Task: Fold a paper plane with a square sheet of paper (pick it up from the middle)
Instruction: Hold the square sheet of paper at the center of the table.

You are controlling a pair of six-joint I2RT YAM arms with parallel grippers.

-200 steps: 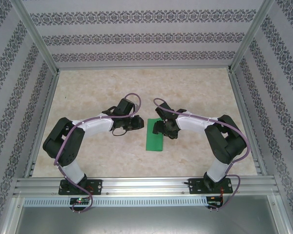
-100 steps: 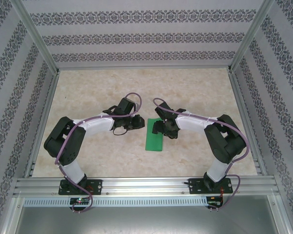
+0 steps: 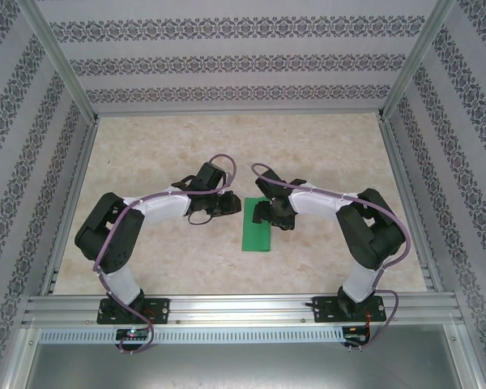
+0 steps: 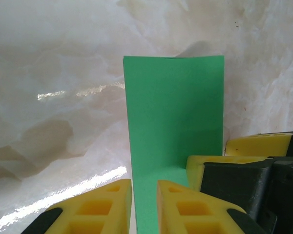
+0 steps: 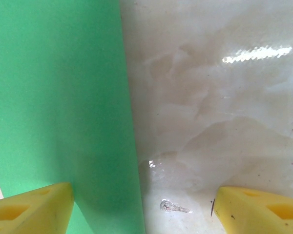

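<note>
Robotics lab test cell, not a lived-in room. Evidence: bare aluminium frame posts [image 3: 61, 61] box in the workspace. The walls [image 3: 243, 65] are flat panels printed with repeating ornamental bands. The surface [image 3: 324, 154] has a marble-look finish. The left arm [image 3: 113, 235] and right arm [image 3: 373, 235] are bolted to a slotted metal rail [image 3: 243, 306]. Purple cables [image 3: 219, 159] run exposed along both.

The left arm [image 3: 105, 231] and right arm [image 3: 377, 231] had bulky black joints joined by pale grey links, each on a black base. A purple cable [image 3: 154, 199] ran along each arm in loose loops. The fingers [image 4: 195, 214] were bright yellow wedges with hollow triangular cells.
</note>
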